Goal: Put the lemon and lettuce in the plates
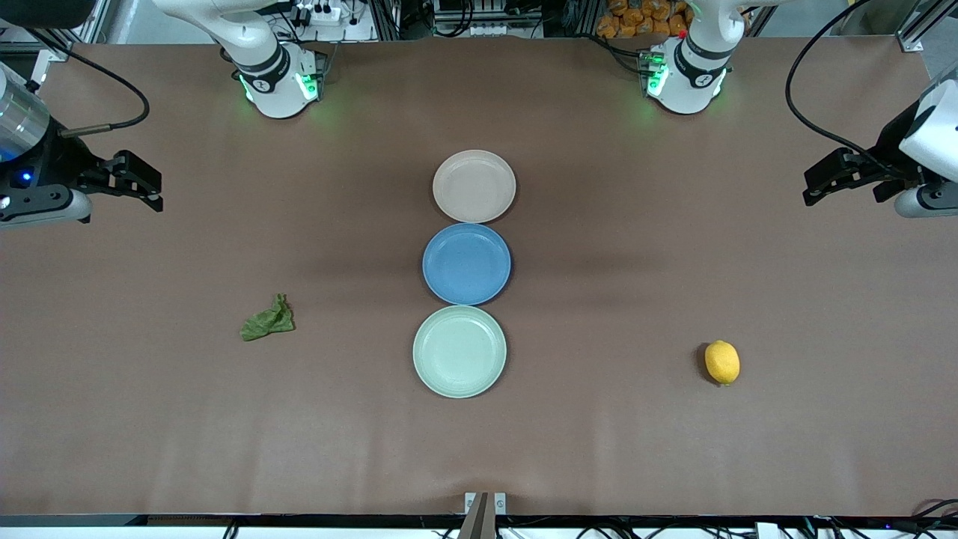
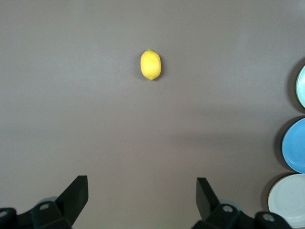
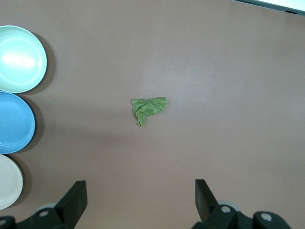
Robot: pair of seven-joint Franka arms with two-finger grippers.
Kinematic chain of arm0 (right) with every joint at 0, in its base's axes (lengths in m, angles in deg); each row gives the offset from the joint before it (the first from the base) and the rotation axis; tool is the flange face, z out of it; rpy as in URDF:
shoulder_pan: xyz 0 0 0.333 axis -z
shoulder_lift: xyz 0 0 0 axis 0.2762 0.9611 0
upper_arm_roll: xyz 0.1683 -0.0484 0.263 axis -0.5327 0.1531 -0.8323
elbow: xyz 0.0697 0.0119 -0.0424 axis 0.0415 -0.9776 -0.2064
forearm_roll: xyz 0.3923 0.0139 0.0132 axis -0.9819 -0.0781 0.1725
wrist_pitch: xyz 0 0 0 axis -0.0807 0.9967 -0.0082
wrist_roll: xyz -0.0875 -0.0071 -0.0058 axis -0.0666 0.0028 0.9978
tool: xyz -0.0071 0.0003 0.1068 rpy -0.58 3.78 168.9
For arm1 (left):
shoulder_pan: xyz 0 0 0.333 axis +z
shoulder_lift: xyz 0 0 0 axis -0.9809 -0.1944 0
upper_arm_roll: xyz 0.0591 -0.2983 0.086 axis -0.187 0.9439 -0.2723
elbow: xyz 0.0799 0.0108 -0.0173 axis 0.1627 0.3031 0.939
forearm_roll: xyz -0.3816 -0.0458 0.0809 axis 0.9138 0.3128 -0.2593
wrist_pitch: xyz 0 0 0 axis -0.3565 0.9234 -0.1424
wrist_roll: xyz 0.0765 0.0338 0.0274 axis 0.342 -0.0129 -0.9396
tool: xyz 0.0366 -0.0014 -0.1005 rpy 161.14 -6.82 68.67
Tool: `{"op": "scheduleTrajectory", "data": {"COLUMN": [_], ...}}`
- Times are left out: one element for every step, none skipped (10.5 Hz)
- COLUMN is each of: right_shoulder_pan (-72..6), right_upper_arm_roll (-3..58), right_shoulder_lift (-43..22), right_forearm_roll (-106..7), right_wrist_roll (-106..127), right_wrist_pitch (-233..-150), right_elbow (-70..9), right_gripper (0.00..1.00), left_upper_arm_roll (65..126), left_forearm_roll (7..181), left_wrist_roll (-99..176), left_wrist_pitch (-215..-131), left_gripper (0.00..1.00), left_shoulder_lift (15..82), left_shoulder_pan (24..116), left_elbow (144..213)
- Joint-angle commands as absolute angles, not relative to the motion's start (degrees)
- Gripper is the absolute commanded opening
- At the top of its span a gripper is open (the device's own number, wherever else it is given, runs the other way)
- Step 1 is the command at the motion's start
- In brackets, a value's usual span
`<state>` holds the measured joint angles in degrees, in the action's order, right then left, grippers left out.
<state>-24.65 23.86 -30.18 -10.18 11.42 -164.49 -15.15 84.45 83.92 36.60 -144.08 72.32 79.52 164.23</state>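
Three plates are being shown in a row: beige plate (image 1: 474, 186), blue plate (image 1: 466, 263), green plate (image 1: 459, 351). One lemon (image 1: 722, 362) and one lettuce (image 1: 267, 320) are lying well apart from the blue plate, toward opposite ends. Left gripper (image 1: 827, 183) and right gripper (image 1: 141, 183) are being held wide open, empty, each arm partly cut off.

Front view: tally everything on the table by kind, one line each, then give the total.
Plates: 3 (beige-pink plate, blue plate, mint green plate)
Lemon: 1
Lettuce: 1
Total: 5
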Motion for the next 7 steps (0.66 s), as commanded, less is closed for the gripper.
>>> {"op": "scheduleTrajectory", "data": {"right_shoulder_pan": [-24.3,-24.2,-24.2,-24.1,-24.1,-24.0,-24.0], "right_upper_arm_roll": [23.4,23.4,23.5,23.5,23.5,23.6,23.6], "right_shoulder_lift": [-31.7,-31.7,-31.7,-31.7,-31.8,-31.8,-31.8], "right_forearm_roll": [-9.9,-9.9,-10.4,-10.6,-10.6,-10.6,-10.6], "right_wrist_roll": [11.2,11.2,11.2,11.8,11.9,11.9,11.9], "right_wrist_pitch": [-165.0,-164.9,-164.9,-164.9,-164.4,-164.3,-164.3], "right_elbow": [-16.7,-16.8,-16.8,-16.8,-16.7,-16.7,-16.7], "right_gripper": [1.0,1.0,1.0,1.0,1.0,1.0,1.0], "left_upper_arm_roll": [84.7,84.7,84.7,84.7,84.7,84.6,84.6], "left_forearm_roll": [82.7,82.8,83.0,82.8,82.7,82.7,82.1], "left_wrist_roll": [38.0,38.0,37.6,37.4,37.5,37.6,38.2], "left_wrist_pitch": [-142.8,-142.8,-142.8,-142.8,-143.3,-145.2,-148.8], "left_gripper": [1.0,1.0,1.0,1.0,1.0,1.0,1.0], "left_shoulder_lift": [72.7,72.4,72.1,71.7,69.5,66.1,62.6], "left_shoulder_pan": [79.8,79.8,79.8,79.8,80.0,80.3,81.7], "left_elbow": [163.8,163.8,163.8,163.8,164.0,164.2,164.4]}}
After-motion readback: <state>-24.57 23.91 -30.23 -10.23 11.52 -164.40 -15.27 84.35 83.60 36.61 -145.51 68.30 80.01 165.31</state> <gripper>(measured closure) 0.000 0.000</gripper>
